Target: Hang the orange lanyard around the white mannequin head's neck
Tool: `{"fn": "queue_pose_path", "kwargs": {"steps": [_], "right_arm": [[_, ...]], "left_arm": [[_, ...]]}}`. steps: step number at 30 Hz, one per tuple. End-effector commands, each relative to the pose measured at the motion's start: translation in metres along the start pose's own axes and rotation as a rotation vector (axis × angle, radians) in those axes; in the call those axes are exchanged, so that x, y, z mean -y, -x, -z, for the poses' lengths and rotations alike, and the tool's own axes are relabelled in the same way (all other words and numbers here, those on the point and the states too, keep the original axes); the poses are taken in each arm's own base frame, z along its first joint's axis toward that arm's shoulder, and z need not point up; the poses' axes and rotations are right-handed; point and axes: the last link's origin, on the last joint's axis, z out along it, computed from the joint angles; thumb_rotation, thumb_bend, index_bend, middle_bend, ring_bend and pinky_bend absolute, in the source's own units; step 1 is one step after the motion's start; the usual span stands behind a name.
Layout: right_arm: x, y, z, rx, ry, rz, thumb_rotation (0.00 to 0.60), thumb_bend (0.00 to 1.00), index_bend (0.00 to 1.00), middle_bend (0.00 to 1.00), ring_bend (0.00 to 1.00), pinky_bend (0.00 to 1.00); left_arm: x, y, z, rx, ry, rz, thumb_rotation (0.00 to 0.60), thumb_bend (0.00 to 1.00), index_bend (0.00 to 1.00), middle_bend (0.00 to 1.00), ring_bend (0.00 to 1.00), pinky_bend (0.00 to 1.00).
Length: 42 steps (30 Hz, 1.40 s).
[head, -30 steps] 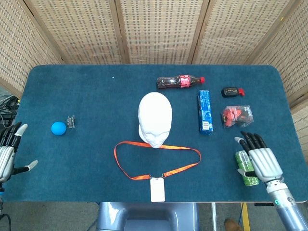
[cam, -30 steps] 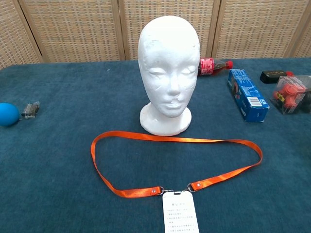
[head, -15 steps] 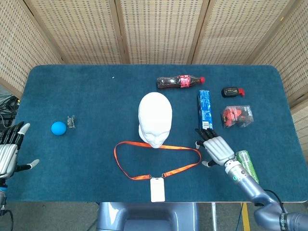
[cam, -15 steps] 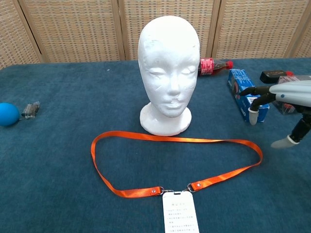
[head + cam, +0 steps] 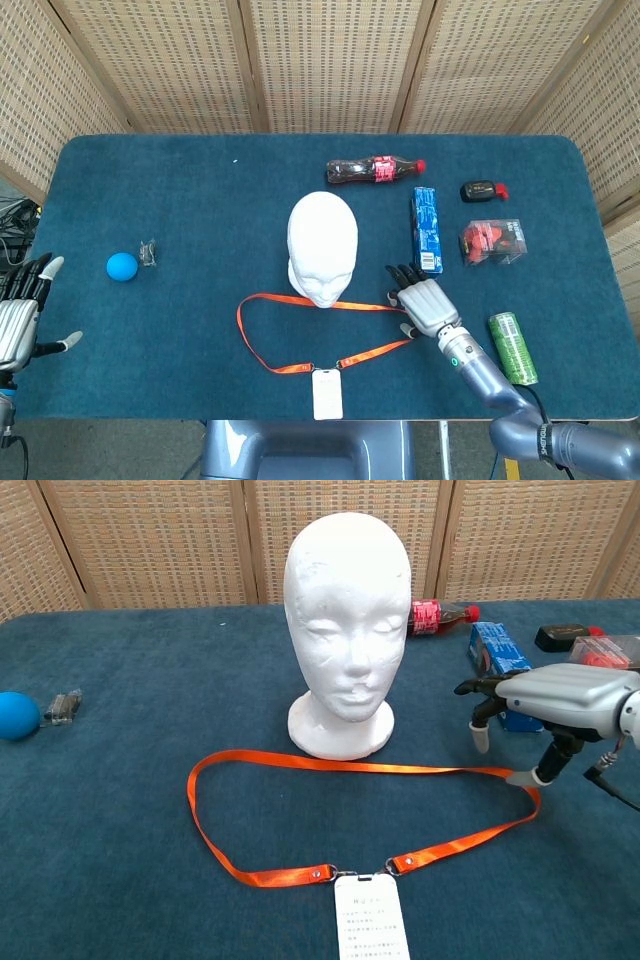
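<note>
A white foam mannequin head (image 5: 322,246) stands upright near the middle of a bench (image 5: 200,200) covered in dark blue cloth, its face toward the robot. Just in front of its base, an orange ribbon lanyard (image 5: 300,763) lies flat on the cloth in a wide loop, not around the neck. A white card badge (image 5: 371,918) is clipped to the loop's near side.

The right hand (image 5: 420,302) hovers palm down over the right end of the lanyard loop, fingers spread and slightly bent, holding nothing. In the chest view its thumb tip (image 5: 521,777) sits at the strap's far right bend; whether it touches the strap cannot be told. The left hand (image 5: 20,315) rests off the bench's left edge, fingers spread apart and empty.

To the right of the head lies a blue rectangular carton (image 5: 427,230). Behind it lies a dark cola bottle with a red label (image 5: 373,170). A clear box with red contents (image 5: 492,241) and a small black and red device (image 5: 483,189) sit further right. A green can (image 5: 512,347) lies near the front right edge. A blue ball (image 5: 121,266) and a small dark clip (image 5: 149,253) sit at the left.
</note>
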Motion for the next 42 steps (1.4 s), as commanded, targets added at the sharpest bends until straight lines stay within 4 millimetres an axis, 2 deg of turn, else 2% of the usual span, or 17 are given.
{"fn": "queue_pose_path", "kwargs": {"steps": [1, 7, 16, 25, 36, 42], "right_arm": [[0.006, 0.003, -0.010, -0.001, 0.014, 0.042, 0.600, 0.50, 0.46, 0.00, 0.00, 0.00], [0.013, 0.011, -0.019, 0.008, 0.035, 0.112, 0.600, 0.55, 0.47, 0.00, 0.00, 0.00], [0.018, 0.014, -0.024, 0.020, 0.043, 0.137, 0.600, 0.55, 0.47, 0.00, 0.00, 0.00], [0.016, 0.023, -0.026, 0.017, 0.045, 0.213, 0.600, 0.57, 0.53, 0.00, 0.00, 0.00], [0.015, 0.030, -0.028, 0.009, 0.032, 0.249, 0.600, 0.73, 0.61, 0.00, 0.00, 0.00], [0.016, 0.020, -0.019, -0.051, -0.002, 0.201, 0.600, 0.75, 0.63, 0.00, 0.00, 0.00]], "left_arm": [[0.000, 0.000, 0.000, 0.001, -0.002, 0.002, 0.600, 0.00, 0.00, 0.00, 0.00, 0.00], [0.002, -0.001, -0.001, 0.001, -0.008, 0.006, 0.600, 0.00, 0.00, 0.00, 0.00, 0.00], [0.003, 0.000, -0.002, 0.006, -0.008, 0.007, 0.600, 0.00, 0.00, 0.00, 0.00, 0.00], [0.003, 0.000, -0.002, 0.009, -0.009, 0.007, 0.600, 0.00, 0.00, 0.00, 0.00, 0.00], [0.003, 0.003, -0.003, 0.015, -0.011, 0.000, 0.600, 0.00, 0.00, 0.00, 0.00, 0.00], [-0.007, 0.011, -0.010, 0.043, 0.030, -0.011, 0.600, 0.00, 0.00, 0.00, 0.00, 0.00]]}}
